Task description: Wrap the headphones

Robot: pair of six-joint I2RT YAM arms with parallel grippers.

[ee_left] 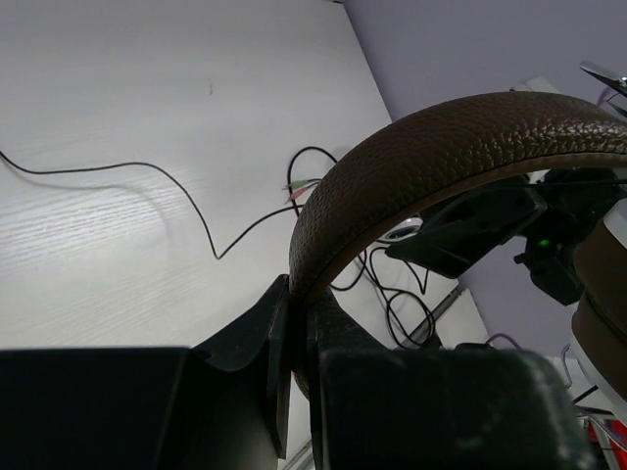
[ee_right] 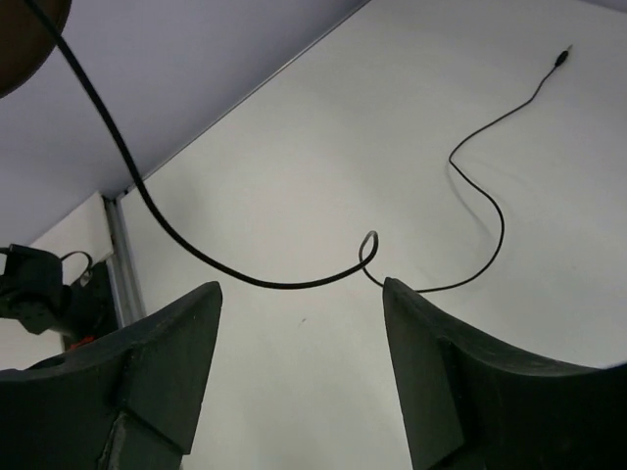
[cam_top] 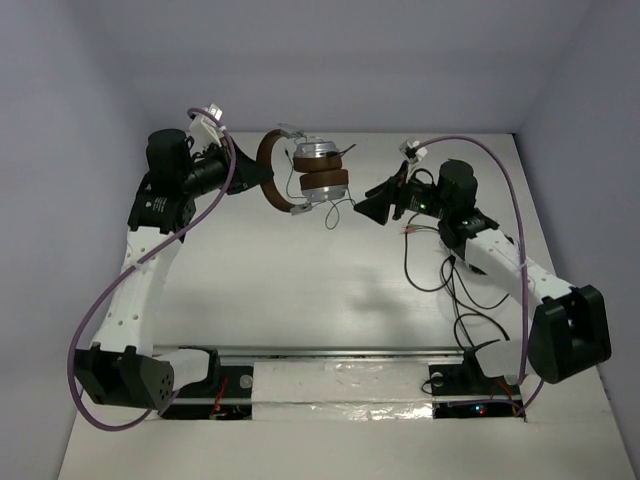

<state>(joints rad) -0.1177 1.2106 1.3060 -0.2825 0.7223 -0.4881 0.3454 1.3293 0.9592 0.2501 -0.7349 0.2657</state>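
Note:
The headphones (cam_top: 308, 170) have a brown leather headband (cam_top: 268, 175), brown ear pads and silver ear cups (cam_top: 315, 152), and are held off the table at the back. My left gripper (cam_top: 252, 182) is shut on the headband; in the left wrist view the headband (ee_left: 441, 147) runs up out of the closed left gripper (ee_left: 299, 294). The thin black cable (cam_top: 337, 208) hangs from the cups. My right gripper (cam_top: 370, 207) is open and empty just right of the cups. In the right wrist view the cable (ee_right: 245, 279) loops in front of the right gripper (ee_right: 302, 294) and ends in a plug (ee_right: 560, 54).
Loose black robot wires (cam_top: 452, 272) lie on the white table by the right arm. A metal rail (cam_top: 340, 352) runs along the near edge between the arm bases. Grey walls close the back and sides.

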